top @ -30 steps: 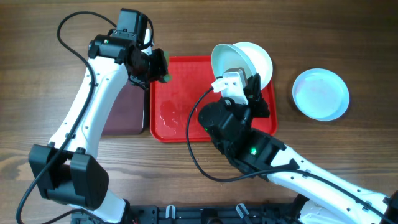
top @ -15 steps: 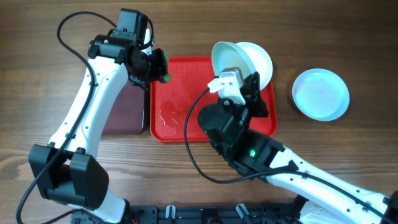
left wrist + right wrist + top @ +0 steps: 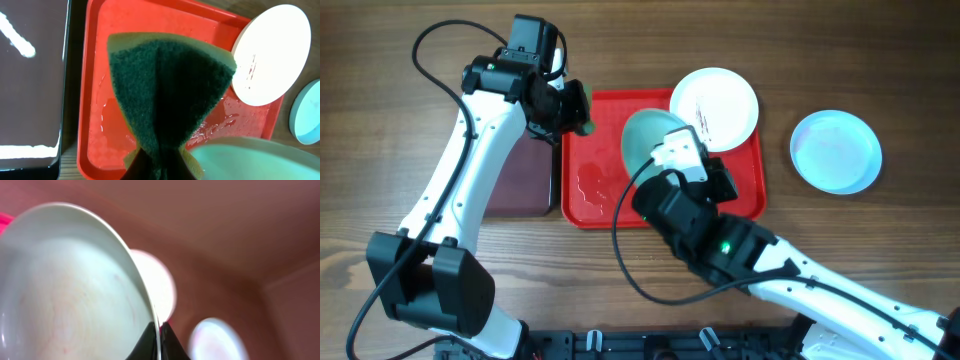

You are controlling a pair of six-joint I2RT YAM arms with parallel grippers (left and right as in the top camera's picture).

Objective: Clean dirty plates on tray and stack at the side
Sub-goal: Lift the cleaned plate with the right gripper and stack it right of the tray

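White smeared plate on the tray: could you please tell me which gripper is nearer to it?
Right. The right gripper, holding a pale plate over the tray, is just beside the white plate; the left gripper, holding the sponge, is at the tray's opposite edge.
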